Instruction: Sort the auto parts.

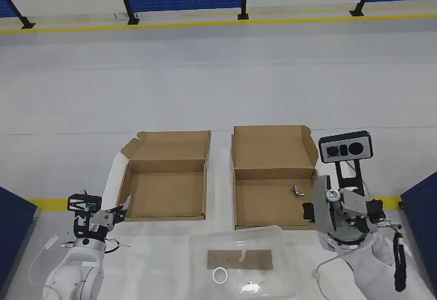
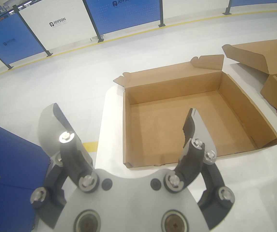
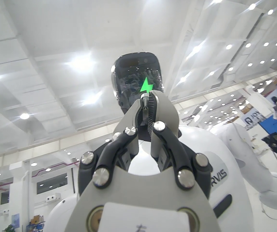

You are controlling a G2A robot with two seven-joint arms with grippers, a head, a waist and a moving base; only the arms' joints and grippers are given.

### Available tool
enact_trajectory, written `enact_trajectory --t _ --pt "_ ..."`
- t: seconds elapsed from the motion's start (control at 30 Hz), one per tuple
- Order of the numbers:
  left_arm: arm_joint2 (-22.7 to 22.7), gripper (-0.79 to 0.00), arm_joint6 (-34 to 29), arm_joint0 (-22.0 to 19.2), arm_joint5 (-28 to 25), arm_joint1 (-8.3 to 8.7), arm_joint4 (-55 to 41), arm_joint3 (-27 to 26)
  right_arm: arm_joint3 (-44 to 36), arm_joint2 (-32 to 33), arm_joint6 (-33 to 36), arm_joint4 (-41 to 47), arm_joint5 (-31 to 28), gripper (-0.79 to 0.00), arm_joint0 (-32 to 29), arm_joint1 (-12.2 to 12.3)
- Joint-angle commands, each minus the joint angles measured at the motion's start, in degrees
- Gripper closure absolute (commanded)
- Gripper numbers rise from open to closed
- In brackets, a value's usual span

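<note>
The right gripper [image 3: 146,98] is pressed together on a small silvery threaded metal part [image 3: 145,102]. The part sits between the fingertips, with its end poking just past them (the gripper is turned upward, toward the ceiling lights). In the top view that arm stands just beside the near right corner of the right-hand open brown cardboard box [image 1: 272,154], whose floor carries a small grey metal piece [image 1: 299,190].

The left gripper [image 2: 124,113] is spread wide, hovering by the near left corner of the left-hand open brown cardboard box [image 2: 172,83]. Both boxes stand side by side, a little apart, on the white table [image 1: 219,195]. Nearer the robot, between the two arms, a clear plastic tray [image 1: 282,244] holds a flat brown cardboard sheet [image 1: 259,260] and a white ring [image 1: 219,275].
</note>
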Motion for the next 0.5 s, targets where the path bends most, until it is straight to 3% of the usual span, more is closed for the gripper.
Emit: enact_trajectory --t 0.0,0.37,0.47 --pt "0.0 -0.785 0.0 0.0 0.0 0.00 0.0 0.0 0.5 2.2 0.0 -4.2 1.8 0.000 -0.8 0.2" --pt "0.0 -0.785 0.0 0.0 0.0 0.00 0.0 0.0 0.3 20.5 5.6 -32.2 14.5 0.000 -10.4 2.9" --pt "0.0 -0.785 0.0 0.0 0.0 0.00 0.0 0.0 0.3 20.5 5.6 -32.2 14.5 0.000 -10.4 2.9"
